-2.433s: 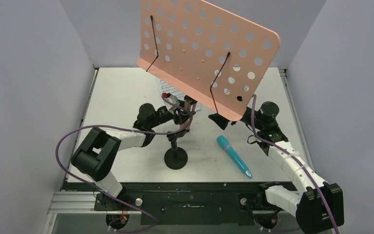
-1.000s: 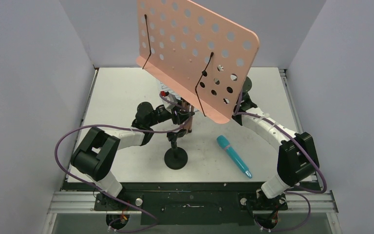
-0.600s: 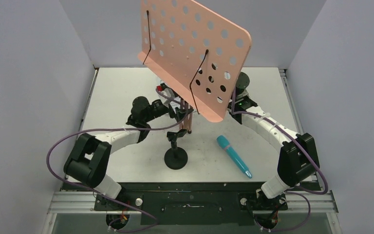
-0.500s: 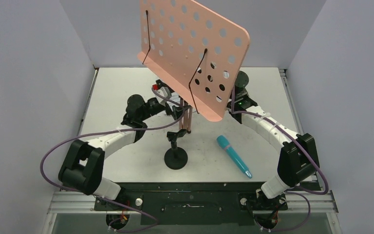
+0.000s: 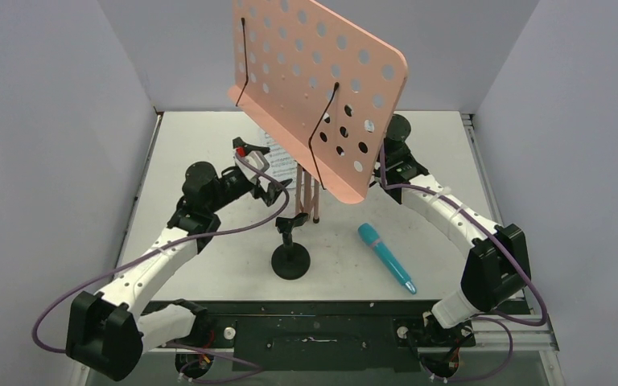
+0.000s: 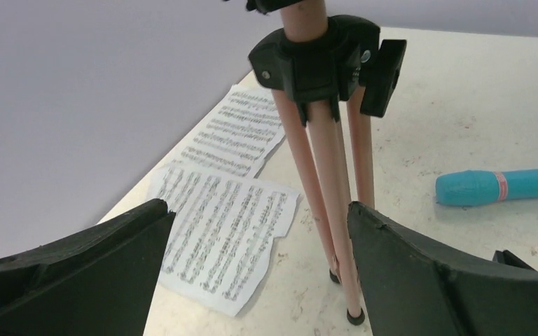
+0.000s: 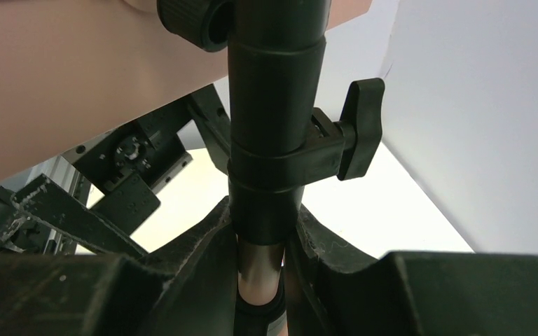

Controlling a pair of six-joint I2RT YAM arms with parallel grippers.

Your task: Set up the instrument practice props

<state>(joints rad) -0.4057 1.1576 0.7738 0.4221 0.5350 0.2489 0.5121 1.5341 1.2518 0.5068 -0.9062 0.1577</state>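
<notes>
The pink perforated music stand [image 5: 314,80] stands upright at mid-table, its three legs [image 6: 329,175] folded close together with the feet at the tabletop. My right gripper [image 7: 263,227] is shut on the stand's black post just under its clamp; in the top view the desk hides it. Left of the legs, my left gripper [image 5: 267,178] is open and holds nothing. Two sheet-music pages [image 6: 224,231] lie flat beyond its fingers. The teal microphone [image 5: 386,257] lies on the table to the right. The black round-based mic stand [image 5: 290,259] is upright in front of the legs.
Grey walls close in the table [image 5: 201,145] on the left, back and right. The black rail with both arm bases [image 5: 314,331] runs along the near edge. A purple cable [image 5: 233,225] loops from my left arm past the mic stand.
My left gripper opened, let go of the stand's legs and drew back to the left. The stand's desk swung a little left, still held by my right gripper.
</notes>
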